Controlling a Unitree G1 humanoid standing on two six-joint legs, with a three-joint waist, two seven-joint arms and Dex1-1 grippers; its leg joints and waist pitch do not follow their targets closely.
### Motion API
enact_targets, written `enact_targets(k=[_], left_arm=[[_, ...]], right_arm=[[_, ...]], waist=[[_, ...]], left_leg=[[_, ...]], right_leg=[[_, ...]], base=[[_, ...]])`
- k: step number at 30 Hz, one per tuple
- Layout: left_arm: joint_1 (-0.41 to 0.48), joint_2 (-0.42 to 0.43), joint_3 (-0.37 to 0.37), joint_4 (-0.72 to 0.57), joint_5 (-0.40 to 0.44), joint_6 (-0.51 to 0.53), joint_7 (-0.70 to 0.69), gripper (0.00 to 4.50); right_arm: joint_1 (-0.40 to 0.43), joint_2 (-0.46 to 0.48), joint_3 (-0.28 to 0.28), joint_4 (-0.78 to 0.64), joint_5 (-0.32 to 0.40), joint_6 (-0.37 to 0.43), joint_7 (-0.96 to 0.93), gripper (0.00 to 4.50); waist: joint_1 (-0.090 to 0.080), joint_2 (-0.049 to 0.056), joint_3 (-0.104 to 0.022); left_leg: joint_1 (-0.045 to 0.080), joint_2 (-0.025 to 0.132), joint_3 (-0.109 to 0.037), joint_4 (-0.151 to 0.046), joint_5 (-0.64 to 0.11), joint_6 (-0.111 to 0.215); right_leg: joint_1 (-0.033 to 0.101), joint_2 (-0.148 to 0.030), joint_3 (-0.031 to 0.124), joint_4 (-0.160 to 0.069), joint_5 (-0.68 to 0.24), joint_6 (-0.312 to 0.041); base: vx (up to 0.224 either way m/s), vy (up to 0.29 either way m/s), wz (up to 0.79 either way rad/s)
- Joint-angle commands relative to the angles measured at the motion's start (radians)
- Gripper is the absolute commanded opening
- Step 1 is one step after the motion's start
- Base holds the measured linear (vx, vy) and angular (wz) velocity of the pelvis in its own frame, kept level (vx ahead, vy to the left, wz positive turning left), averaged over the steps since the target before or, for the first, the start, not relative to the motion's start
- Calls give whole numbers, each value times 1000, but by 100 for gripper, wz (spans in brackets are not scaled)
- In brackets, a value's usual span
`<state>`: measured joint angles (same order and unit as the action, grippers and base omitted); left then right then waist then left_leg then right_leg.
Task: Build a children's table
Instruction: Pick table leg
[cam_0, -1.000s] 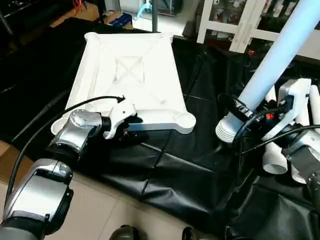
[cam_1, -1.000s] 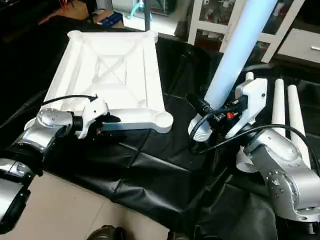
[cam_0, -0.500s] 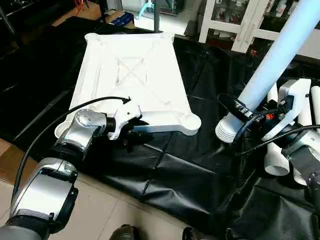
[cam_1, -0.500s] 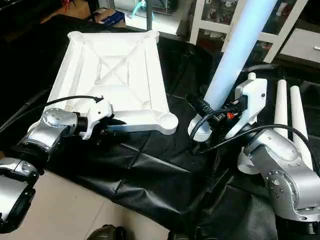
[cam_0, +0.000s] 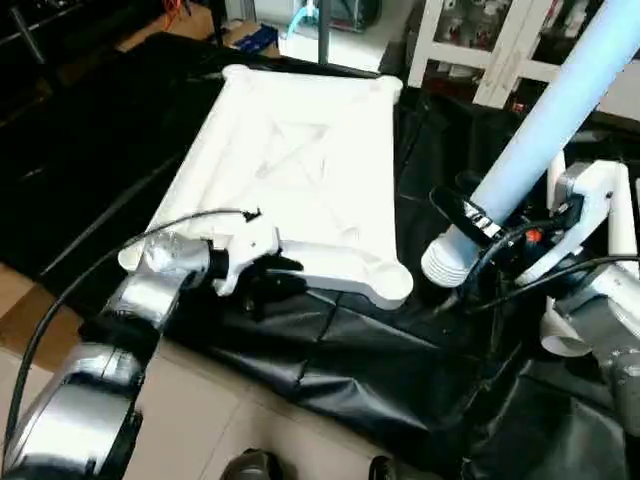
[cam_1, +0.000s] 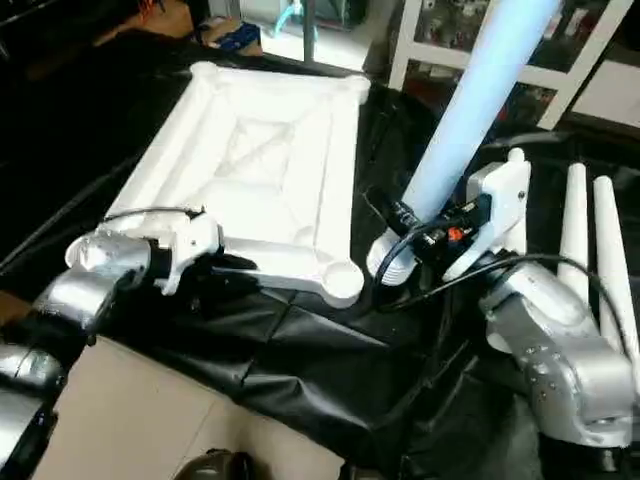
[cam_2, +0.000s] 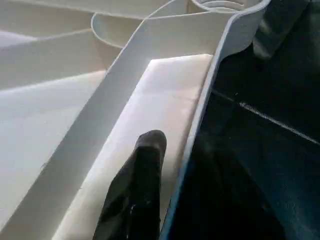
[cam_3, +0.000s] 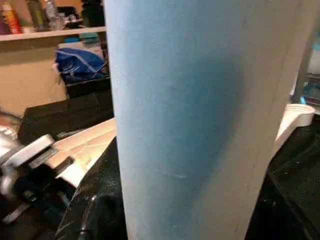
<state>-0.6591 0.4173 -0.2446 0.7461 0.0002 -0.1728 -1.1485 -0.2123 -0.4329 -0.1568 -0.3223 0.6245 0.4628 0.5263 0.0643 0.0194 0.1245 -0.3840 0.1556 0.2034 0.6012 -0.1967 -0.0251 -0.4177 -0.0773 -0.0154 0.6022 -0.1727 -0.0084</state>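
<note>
Tabletop: upside down on the black cloth.
Left gripper: fingers pinching the tabletop's near rim.
Right gripper: clamped on a leg, tilted upright.
Socket: tabletop's near corner, just beside the leg's ribbed end.

Your left gripper reaches forward, low, with one finger on each side of the tabletop's rim. Your right gripper is clamped, forearm angled inward.

Bright overhead light washes out the white tabletop, while the left forearm smears with motion blur.
</note>
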Motion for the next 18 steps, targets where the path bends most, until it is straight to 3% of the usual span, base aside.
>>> enact_targets(k=[1, 2, 6, 8, 11, 13, 15, 17, 18], left_arm=[[83, -3, -44, -67, 39, 36, 26, 81], [90, -1, -46, -77, 42, 40, 28, 80], [154, 15, -52, -179, 76, 79, 74, 78], [195, 12, -39, -262, 63, 127, 100, 77], [234, 10, -26, -356, 33, 184, 113, 77], [243, 13, -27, -374, 35, 193, 117, 77], [279, 14, -19, -442, 18, 234, 123, 77], [307, 17, -16, -498, 10, 261, 130, 77], [317, 18, -15, -517, 8, 268, 134, 77]], right_arm=[[-28, 13, 2, 33, -18, -28, -12, 183], [-31, 14, 2, 36, -17, -27, -12, 183], [-76, 41, -13, 88, 55, 47, -24, 183], [-117, 71, -44, 146, 132, 123, -47, 183], [-146, 78, -66, 193, 195, 183, -36, 183], [-152, 77, -72, 201, 216, 201, -31, 183], [-172, 60, -84, 228, 249, 238, -10, 183], [-192, 51, -107, 250, 284, 275, -13, 183], [-200, 49, -116, 258, 298, 289, -17, 183]], waist=[[-6, -3, -65], [-12, -3, -65], [-16, 0, -61], [-18, -2, -56], [-22, -12, -49], [-23, -7, -50], [-28, -17, -44], [-29, -15, -43], [-32, -22, -38]], left_leg=[[28, 75, -33, -89, -198, 26], [24, 75, -34, -90, -191, 29], [27, 73, -33, -89, -169, 43], [26, 73, -33, -91, -152, 53], [23, 72, -30, -92, -123, 67], [26, 73, -31, -92, -111, 74], [22, 71, -28, -93, -94, 86], [23, 70, -28, -92, -91, 93], [21, 69, -26, -93, -92, 94]], right_leg=[[37, -71, 36, -62, -151, -257], [41, -73, 37, -62, -151, -254], [40, -70, 38, -64, -143, -251], [38, -69, 38, -63, -134, -255], [35, -66, 36, -66, -126, -252], [36, -66, 36, -65, -120, -251], [36, -66, 36, -65, -105, -249], [34, -66, 37, -67, -114, -249], [33, -65, 37, -68, -120, -248]], base=[[0, 0, 0], [0, 0, 0], [0, 0, 0], [0, 0, 0], [0, 0, 0], [0, 0, 0], [0, 0, 0], [0, 0, 0], [0, 0, 0]])
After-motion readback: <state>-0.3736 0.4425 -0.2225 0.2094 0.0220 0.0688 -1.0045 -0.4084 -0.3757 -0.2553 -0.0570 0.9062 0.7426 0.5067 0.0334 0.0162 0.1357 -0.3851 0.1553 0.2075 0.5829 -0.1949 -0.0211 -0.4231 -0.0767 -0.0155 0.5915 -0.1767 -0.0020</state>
